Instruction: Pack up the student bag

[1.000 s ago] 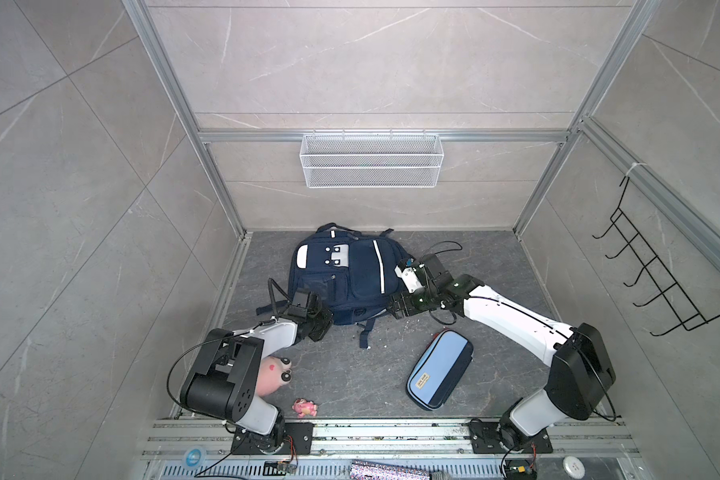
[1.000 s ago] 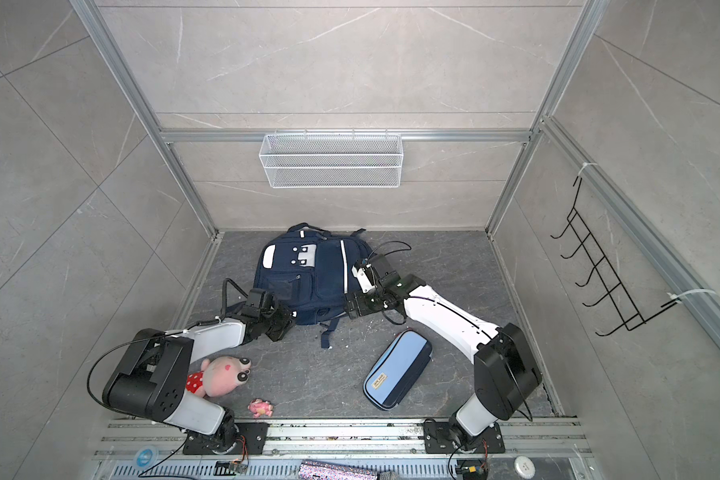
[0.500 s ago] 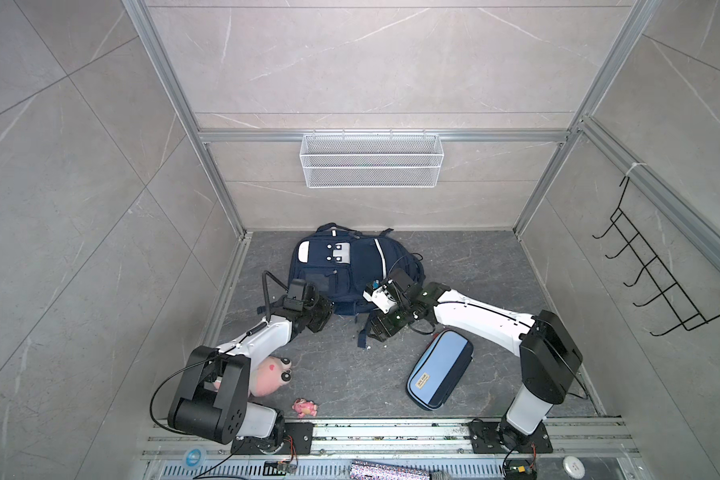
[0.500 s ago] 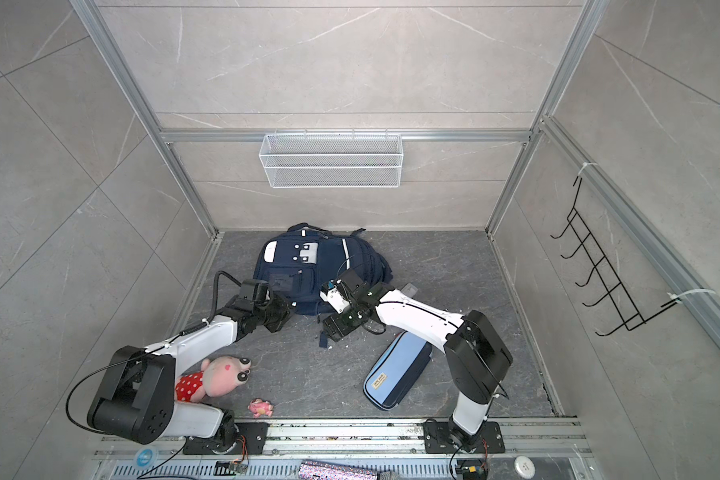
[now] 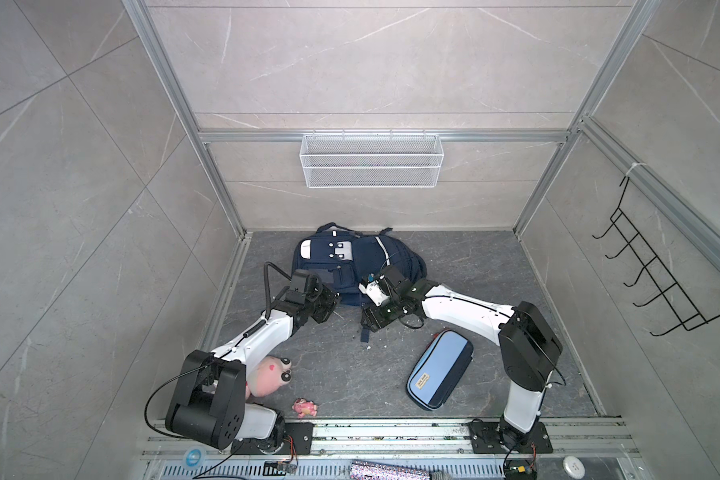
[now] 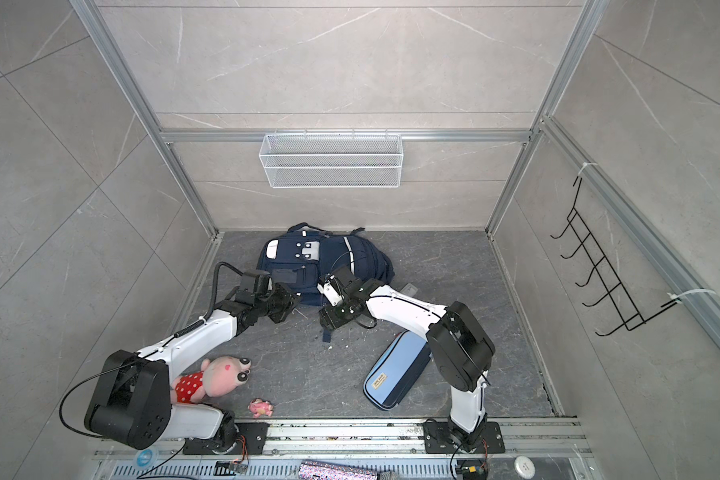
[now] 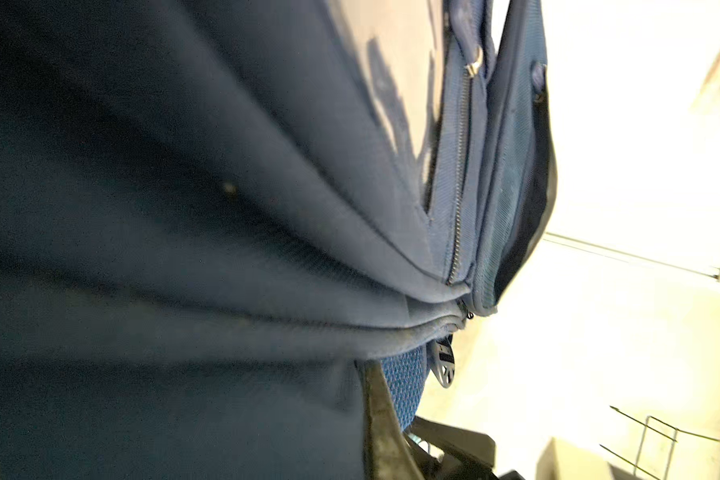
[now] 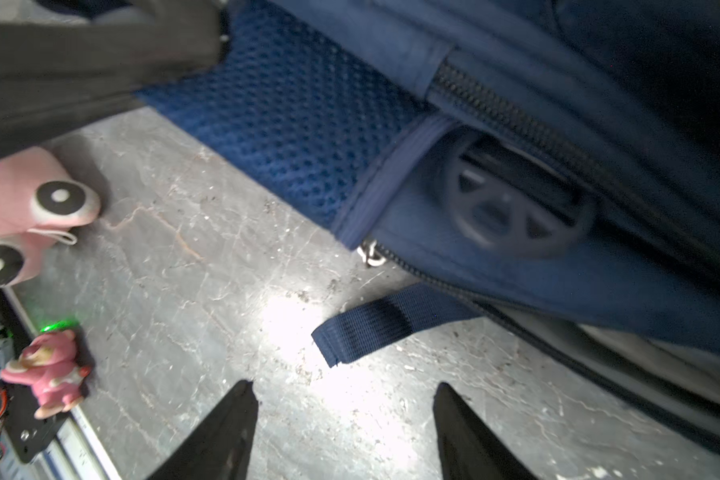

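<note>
The large navy-blue fabric student bag [image 5: 337, 266] with white stripes lies on the dark grey stone floor [image 5: 483, 274], far centre by the back wall [image 5: 371, 210]. The left gripper [image 5: 334, 300] is closed against its near-left edge, any pinch of fabric hidden. The right gripper [image 8: 344, 392] has its jaws apart and empty beside a loose navy webbing strap [image 8: 387, 320].

Robot lab cell: tiled walls [image 5: 371, 62] in aluminium frame [image 5: 371, 136], arms [image 5: 462, 309] bolted on rail [image 5: 391, 432].

Grey tiled walls [image 5: 371, 62], dark stone floor [image 5: 474, 270], white wire basket [image 5: 371, 162].
</note>
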{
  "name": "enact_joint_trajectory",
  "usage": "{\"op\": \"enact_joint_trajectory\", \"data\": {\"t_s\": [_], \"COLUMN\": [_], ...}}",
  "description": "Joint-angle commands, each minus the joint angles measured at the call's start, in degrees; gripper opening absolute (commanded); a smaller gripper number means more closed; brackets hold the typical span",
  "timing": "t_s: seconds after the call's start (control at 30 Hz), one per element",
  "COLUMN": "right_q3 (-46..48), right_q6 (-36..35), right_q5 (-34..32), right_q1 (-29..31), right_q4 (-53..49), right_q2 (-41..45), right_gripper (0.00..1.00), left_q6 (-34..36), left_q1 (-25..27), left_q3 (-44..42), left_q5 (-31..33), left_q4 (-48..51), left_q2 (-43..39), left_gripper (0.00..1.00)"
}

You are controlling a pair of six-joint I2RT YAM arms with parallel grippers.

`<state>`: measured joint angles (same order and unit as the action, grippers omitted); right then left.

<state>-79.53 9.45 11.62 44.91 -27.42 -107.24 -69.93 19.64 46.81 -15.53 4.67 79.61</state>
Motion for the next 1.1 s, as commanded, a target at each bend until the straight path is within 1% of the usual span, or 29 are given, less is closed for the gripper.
{"op": "enact_joint_trajectory", "data": {"t_s": [0.0, 0.1, 0.27, 0.47, 0.7, 0.77, 0.8, 0.97, 1.07], "right_q3": [-1.9, -2.43, -3.15, -5.2, -4.07, -2.77, -2.19, -2.11, -3.04], "right_q6": [1.19, 2.7, 5.01, 6.87, 10.93, 12.62, 13.31, 12.47, 11.82], "right_q5": [-2.94, -3.64, -5.64, -5.16, -2.31, -0.64, -0.14, 0.61, 0.61], "right_q1": [-0.39, -1.08, -2.76, -3.16, -5.54, -6.93, -7.55, -8.78, -9.39], "right_q4": [1.14, 1.93, 1.52, 2.23, 5.89, 7.76, 8.86, 10.6, 9.97], "right_q2": [-1.08, -1.74, -1.87, -2.89, -3.83, -3.95, -3.78, -3.28, -3.68], "right_gripper": [0.67, 0.65, 0.56, 0.55, 0.53, 0.51, 0.49, 0.45, 0.39], "left_q6": [-1.52, -1.74, -2.23, -2.64, -3.48, -3.6, -3.42, -3.11, -3.11], "left_q1": [1.23, 2.1, 3.38, 4.51, 5.39, 5.74, 6.14, 6.37, 6.33], "left_q3": [4.12, 5.31, 6.45, 6.99, 7.15, 7.67, 7.94, 8.04, 8.8], "left_q5": [-3.13, -3.36, -3.62, -3.67, -4.45, -4.99, -5.11, -5.99, -7.04], "left_q4": [-5.02, -5.02, -5.11, -5.68, -7.44, -7.83, -7.9, -8.42, -8.86], "left_q2": [-1.74, -1.44, -1.16, -0.9, -0.5, -0.17, 0.0, -0.09, 0.75], "left_gripper": [0.0, 0.0, 0.0, 0.0, 0.0, 0.0, 0.0, 0.0, 0.0]}}
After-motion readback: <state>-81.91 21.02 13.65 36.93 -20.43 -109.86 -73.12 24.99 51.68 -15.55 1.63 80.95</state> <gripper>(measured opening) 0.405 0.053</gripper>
